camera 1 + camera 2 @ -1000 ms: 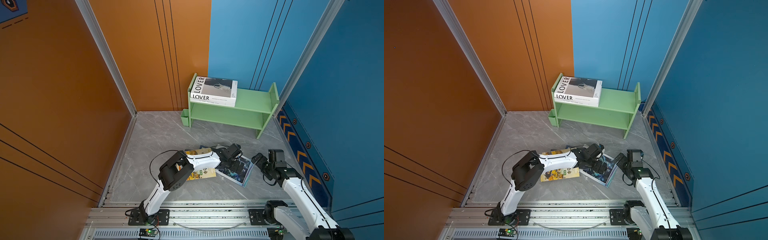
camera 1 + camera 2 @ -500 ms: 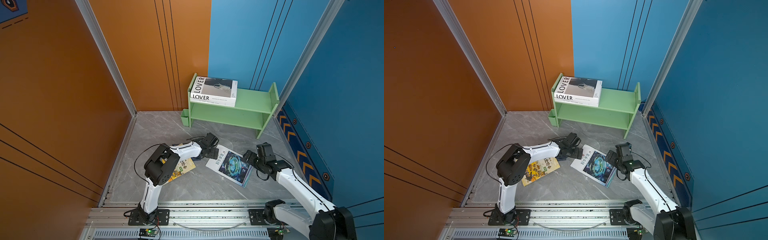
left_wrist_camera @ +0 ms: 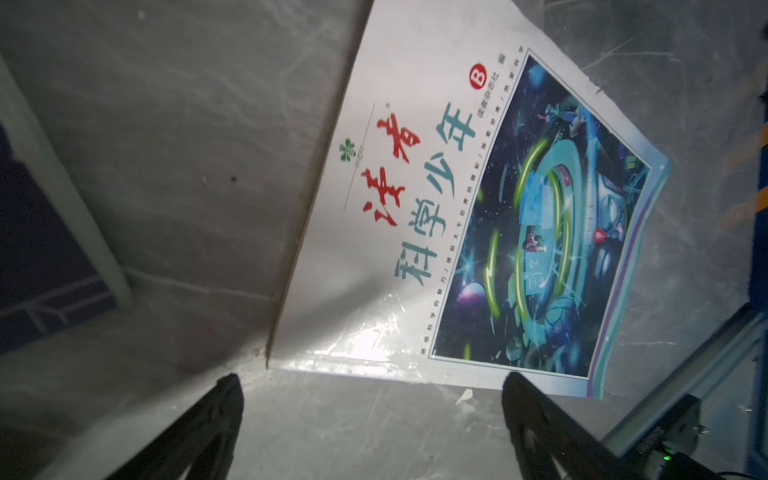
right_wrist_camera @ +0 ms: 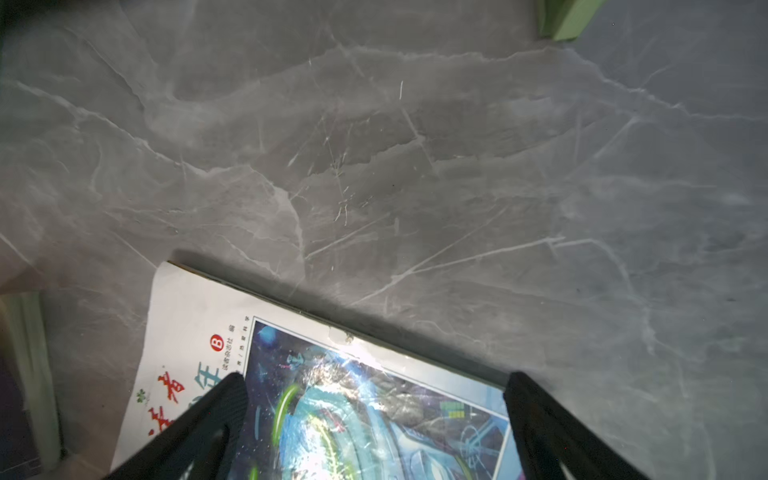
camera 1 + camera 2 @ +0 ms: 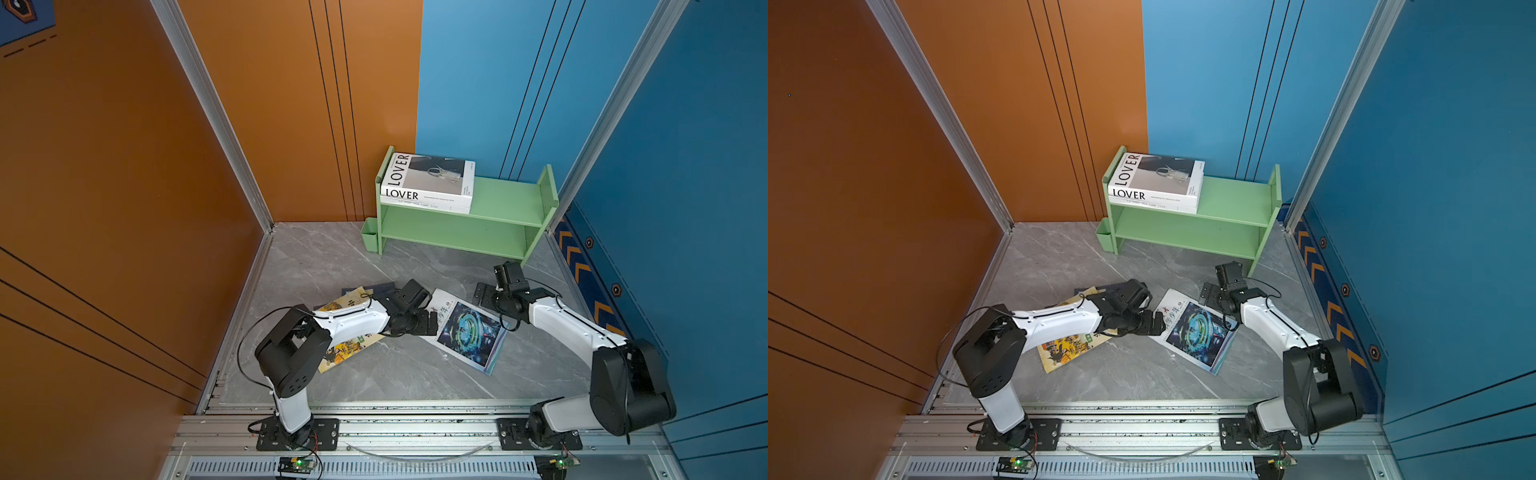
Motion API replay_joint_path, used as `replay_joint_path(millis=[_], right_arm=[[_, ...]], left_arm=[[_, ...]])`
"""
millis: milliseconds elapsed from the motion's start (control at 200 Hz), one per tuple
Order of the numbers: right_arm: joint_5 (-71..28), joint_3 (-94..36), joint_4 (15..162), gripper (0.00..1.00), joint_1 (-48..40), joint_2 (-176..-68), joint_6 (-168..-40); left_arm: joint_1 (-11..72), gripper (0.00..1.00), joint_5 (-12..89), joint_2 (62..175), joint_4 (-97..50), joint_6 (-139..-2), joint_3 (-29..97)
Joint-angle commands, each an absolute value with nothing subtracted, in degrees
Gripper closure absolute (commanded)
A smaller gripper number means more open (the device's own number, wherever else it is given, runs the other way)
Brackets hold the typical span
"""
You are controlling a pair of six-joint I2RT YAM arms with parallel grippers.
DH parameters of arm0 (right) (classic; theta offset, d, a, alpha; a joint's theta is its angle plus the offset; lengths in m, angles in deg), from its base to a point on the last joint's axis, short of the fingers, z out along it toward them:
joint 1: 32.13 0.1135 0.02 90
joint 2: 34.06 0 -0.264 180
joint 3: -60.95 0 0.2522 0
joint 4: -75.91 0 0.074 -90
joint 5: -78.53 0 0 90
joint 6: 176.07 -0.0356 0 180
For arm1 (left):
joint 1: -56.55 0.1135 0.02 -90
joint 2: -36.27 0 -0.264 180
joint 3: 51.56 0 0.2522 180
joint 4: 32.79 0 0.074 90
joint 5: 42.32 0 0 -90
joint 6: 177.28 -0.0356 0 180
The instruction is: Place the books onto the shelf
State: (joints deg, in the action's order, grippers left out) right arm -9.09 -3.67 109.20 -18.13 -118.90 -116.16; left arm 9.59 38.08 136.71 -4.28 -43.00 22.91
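left hand (image 3: 370, 386) hangs open beside the teal book (image 3: 498, 216), right hand (image 4: 374, 386) open over its opposite edge. the book lies flat on the counter (image 5: 374, 374), well apart from the shelf (image 5: 507, 199). pickup looks underway; next likely needs one edge lifted to pinch.

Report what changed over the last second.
Left gripper drew back leftward off the teal book to its left edge; right gripper advanced toward its far corner. The yellow book slid left. Nothing gripped; both jaws open. LOVER book and shelf unchanged.
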Motion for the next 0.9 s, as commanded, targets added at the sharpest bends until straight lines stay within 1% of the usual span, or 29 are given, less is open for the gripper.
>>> replay_joint_path(millis=[0, 220, 395, 531, 726, 816, 896], right_arm=[[-10.65, -7.4, 110.6, 0.03, -17.24, -123.33, -113.24], [-11.01, -8.04, 110.83, 0.04, -15.72, -128.98, -114.18], [-11.29, -5.36, 111.51, 0.05, -13.5, -129.28, -116.83], [-11.75, -1.07, 110.98, 0.05, -11.12, -126.31, -119.83], [-14.85, 5.66, 107.22, 0.05, -7.29, -119.42, -126.66], [-12.56, 6.81, 107.94, 0.05, -5.24, -115.89, -128.63], [-9.36, 7.49, 108.96, 0.04, -4.93, -113.0, -129.36]], left_arm=[[9.09, 0.02, 31.21, 136.0, -12.21, -34.82, 16.71], [8.78, 0.02, 32.2, 138.8, -15.85, -32.26, 16.11], [11.37, 0.02, 34.12, 142.86, -16.17, -33.35, 18.74], [14.43, 0.02, 34.21, 145.57, -19.0, -34.64, 20.82], [17.89, 0.02, 32.52, 149.5, -21.29, -37.26, 29.78], [18.9, 0.01, 32.19, 149.38, -21.21, -37.65, 31.44], [19.47, 0.0, 33.39, 147.71, -19.94, -38.2, 30.39]])
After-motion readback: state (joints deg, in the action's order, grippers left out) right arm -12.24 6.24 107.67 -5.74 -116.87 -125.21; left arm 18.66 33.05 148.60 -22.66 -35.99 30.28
